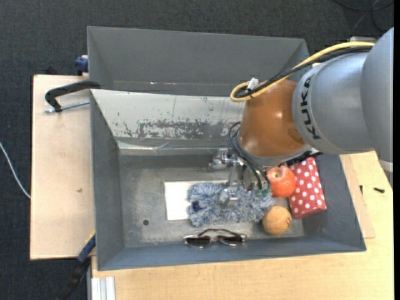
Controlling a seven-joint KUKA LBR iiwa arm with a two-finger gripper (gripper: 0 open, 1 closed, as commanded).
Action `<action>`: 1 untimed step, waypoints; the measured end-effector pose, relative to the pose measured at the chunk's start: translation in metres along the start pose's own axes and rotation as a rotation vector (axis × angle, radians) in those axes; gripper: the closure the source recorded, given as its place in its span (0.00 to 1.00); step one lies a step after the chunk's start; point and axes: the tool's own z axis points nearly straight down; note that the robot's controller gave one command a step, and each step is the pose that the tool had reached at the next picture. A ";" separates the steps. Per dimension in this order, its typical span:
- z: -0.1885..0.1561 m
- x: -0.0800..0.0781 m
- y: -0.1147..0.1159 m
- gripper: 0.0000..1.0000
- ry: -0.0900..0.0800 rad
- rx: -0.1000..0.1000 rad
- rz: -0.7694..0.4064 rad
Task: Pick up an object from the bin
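We see the gripper [234,191] low over a crumpled blue-and-white cloth [215,210] in the grey metal bin [104,186].
The cloth lies mid-floor, overlapping the right edge of a flat white rectangular sheet [175,200]. Just right of the gripper we find a round red fruit [283,182] against a red white-dotted pouch [309,189], with a round tan-orange fruit [277,220] in front of them. A pair of dark sunglasses [214,238] lies along the near wall, just beside the cloth.
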 end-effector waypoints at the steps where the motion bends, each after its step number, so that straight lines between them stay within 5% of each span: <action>1: -0.021 -0.015 0.013 0.00 0.005 0.001 -0.026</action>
